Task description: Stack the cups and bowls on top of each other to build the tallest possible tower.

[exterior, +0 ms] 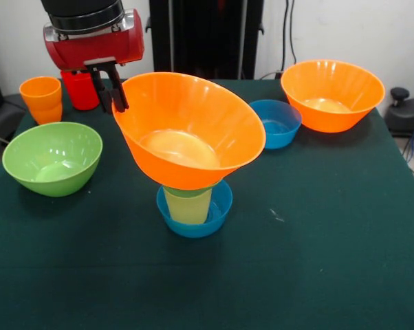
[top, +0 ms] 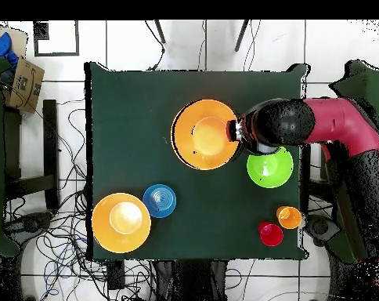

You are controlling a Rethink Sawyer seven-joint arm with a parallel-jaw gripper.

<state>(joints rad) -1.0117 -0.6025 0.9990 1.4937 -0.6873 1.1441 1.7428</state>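
The tower stands mid-table: a small blue bowl (exterior: 219, 203) holds the pale yellow cup (exterior: 188, 206). A sliver of the small green bowl (exterior: 186, 192) caps the cup. A very large orange bowl (exterior: 193, 130) rests tilted on top, its left rim raised. My gripper (exterior: 115, 95) is shut on that raised rim. In the overhead view the orange bowl (top: 204, 135) hides the pile below, and my gripper (top: 239, 129) sits at its right edge. The purple bowl is out of view.
On the dark green table (exterior: 317, 240) stand a large green bowl (exterior: 52, 158) (top: 269, 167), an orange cup (exterior: 42, 100) (top: 288, 217), a red cup (exterior: 80, 89) (top: 270, 233), a second small blue bowl (exterior: 276, 124) (top: 159, 201) and a second very large orange bowl (exterior: 332, 96) (top: 120, 223).
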